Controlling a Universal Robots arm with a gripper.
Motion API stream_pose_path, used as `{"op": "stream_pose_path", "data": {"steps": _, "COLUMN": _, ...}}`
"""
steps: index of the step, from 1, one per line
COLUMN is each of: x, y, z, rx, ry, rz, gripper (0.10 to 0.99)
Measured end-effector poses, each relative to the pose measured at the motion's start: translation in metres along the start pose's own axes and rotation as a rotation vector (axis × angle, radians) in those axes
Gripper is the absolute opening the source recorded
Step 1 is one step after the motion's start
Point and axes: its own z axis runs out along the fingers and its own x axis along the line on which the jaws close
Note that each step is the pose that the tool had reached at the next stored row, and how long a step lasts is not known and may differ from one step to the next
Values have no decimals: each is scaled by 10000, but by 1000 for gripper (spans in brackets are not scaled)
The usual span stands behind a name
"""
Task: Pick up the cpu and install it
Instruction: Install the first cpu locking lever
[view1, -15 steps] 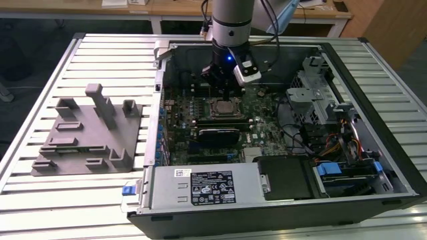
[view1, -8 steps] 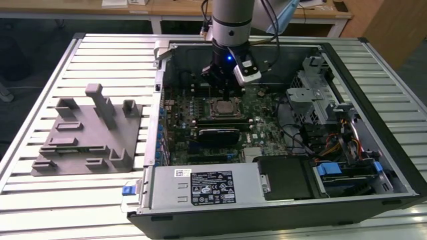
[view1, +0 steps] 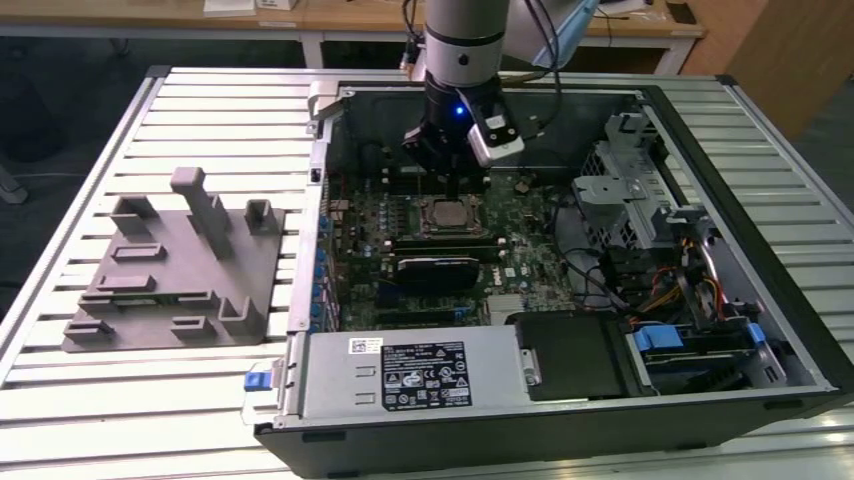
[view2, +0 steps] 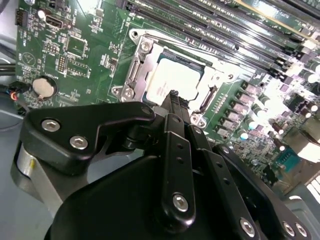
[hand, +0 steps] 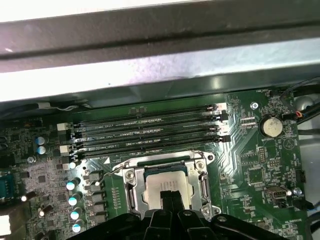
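Slatted metal table (view1: 187, 400) under an open PC case (view1: 534, 440), and in the exterior view the arm (view1: 462, 50) reaches straight down into it. Gripper (view1: 445, 180) hangs right over the socket (view1: 422, 213), cpu (view1: 450, 213) lying flat in there just below the tips. Grey fixture (view1: 174, 270) sits on the table, well off to the exterior view's left.

Over to the second wrist view: fingers (view2: 175, 112) pressed together, no gap between them, nothing clamped. Gripper (view2: 173, 94) points at the near edge of the cpu (view2: 167, 80), which sits square inside the socket (view2: 135, 70). Touching it or a hair above, can't tell.

First wrist view now: closed gripper (hand: 170, 195) over the cpu (hand: 162, 181), silver top showing either side of the tips, memory slots (hand: 150, 132) just beyond the socket (hand: 130, 190)
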Motion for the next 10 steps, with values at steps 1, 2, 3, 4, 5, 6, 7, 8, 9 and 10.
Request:
{"op": "stream_pose_path", "data": {"steps": 1, "x": -1, "y": 0, "z": -22, "rx": -1, "ry": 0, "rz": 0, "gripper": 106}}
{"op": "stream_pose_path", "data": {"steps": 2, "x": -2, "y": 0, "z": -44, "rx": -1, "ry": -1, "rz": 0, "gripper": 106}}
{"op": "stream_pose_path", "data": {"steps": 3, "x": -3, "y": 1, "z": -64, "rx": -2, "ry": -1, "rz": 0, "gripper": 106}}
{"op": "stream_pose_path", "data": {"steps": 4, "x": -3, "y": 1, "z": -85, "rx": -1, "ry": -1, "rz": 0, "gripper": 106}}
{"op": "stream_pose_path", "data": {"steps": 5, "x": -4, "y": 1, "z": -104, "rx": -1, "ry": -1, "rz": 0, "gripper": 106}}
{"op": "stream_pose_path", "data": {"steps": 6, "x": -5, "y": 1, "z": -122, "rx": -2, "ry": -1, "rz": 0, "gripper": 106}}
{"op": "stream_pose_path", "data": {"steps": 7, "x": -6, "y": 1, "z": -138, "rx": -2, "ry": -1, "rz": 0, "gripper": 106}}
{"op": "stream_pose_path", "data": {"steps": 8, "x": -6, "y": 1, "z": -150, "rx": -1, "ry": 0, "rz": 0, "gripper": 106}}
{"op": "stream_pose_path", "data": {"steps": 9, "x": -6, "y": 1, "z": -155, "rx": -1, "ry": 0, "rz": 0, "gripper": 106}}
{"op": "stream_pose_path", "data": {"steps": 10, "x": -6, "y": 1, "z": -154, "rx": -3, "ry": -2, "rz": 0, "gripper": 106}}
